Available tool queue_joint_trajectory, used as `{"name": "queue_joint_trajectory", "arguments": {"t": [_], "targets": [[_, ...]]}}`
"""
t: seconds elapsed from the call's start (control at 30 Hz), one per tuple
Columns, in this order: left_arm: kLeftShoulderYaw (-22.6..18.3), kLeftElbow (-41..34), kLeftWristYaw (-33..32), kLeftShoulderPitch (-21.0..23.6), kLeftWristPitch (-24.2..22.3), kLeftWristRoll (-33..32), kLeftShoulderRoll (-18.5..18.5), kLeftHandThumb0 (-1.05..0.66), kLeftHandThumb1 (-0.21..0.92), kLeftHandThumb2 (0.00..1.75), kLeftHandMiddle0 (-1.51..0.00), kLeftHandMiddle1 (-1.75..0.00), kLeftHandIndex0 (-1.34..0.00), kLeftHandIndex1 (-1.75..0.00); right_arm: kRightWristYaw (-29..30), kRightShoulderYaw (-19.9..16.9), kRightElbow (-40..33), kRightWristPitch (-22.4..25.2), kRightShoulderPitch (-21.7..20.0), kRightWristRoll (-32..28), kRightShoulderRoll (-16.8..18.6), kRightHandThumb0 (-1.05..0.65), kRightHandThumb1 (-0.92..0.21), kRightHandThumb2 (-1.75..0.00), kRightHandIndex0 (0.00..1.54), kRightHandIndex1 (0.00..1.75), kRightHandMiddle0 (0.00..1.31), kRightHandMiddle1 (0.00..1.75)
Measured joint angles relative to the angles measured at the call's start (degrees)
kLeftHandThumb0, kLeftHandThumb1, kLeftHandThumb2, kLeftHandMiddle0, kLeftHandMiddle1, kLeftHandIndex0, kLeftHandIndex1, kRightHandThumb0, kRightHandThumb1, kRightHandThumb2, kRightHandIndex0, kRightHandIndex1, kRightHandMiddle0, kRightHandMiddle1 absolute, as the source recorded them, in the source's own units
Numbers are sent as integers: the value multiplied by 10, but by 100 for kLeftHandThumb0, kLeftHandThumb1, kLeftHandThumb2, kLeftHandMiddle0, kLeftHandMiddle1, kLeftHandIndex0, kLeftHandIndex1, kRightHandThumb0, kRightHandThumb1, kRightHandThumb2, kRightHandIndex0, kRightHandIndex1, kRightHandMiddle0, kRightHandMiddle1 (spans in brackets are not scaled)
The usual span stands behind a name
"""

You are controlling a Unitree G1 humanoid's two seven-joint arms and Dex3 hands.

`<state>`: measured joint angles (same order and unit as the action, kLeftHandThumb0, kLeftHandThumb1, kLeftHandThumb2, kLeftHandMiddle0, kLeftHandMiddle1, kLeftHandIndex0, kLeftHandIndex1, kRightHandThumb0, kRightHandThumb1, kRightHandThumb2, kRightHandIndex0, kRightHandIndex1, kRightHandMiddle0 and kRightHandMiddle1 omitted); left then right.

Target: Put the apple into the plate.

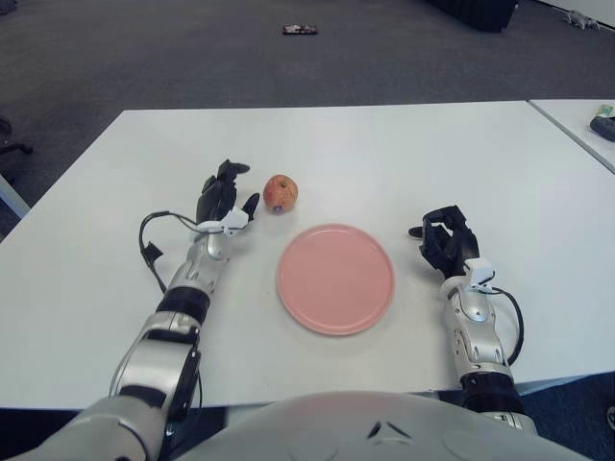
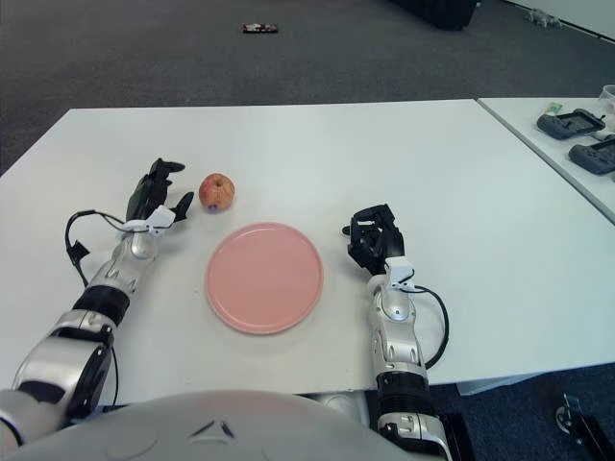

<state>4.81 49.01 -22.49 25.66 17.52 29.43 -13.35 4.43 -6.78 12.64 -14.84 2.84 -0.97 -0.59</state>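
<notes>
While lying on the white table just beyond the far-left rim of the pink plate, one apple noted, clear of the plate and well inside every edge. Left hand just left of the apple, fingers spread, holding nothing, small gap between. Right hand right of the one plate, fingers curled, empty; open tabletop far and right.

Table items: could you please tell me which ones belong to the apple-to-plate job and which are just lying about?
Job:
- apple
- pink plate
- left hand, open beside the apple

Lying about:
- right hand, idle right of the plate
- dark devices on the neighbouring table
- dark object on the floor
</notes>
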Motion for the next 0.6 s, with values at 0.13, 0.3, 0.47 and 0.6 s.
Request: {"name": "queue_joint_trajectory", "arguments": {"t": [0.13,0.3,0.47,0.6], "targets": [[16,41,14,26,17,-5,-1,-97,59,65,0,-8,0,-6,1,0,1,0,0,1,0,-37,-76,-75,50,123,28,175],[42,82,46,64,43,-5,-11,-104,64,53,0,-1,0,-1,3,1,2,0,0,3,0,-37,-77,-74,50,123,28,175],[66,113,88,101,52,-3,-27,-105,68,44,0,0,0,0,4,2,2,0,0,2,1,-36,-77,-74,49,123,28,175],[81,133,122,126,51,-1,-38,-105,70,38,0,0,0,0,4,1,2,0,0,2,1,-36,-78,-73,48,122,27,175]]}}
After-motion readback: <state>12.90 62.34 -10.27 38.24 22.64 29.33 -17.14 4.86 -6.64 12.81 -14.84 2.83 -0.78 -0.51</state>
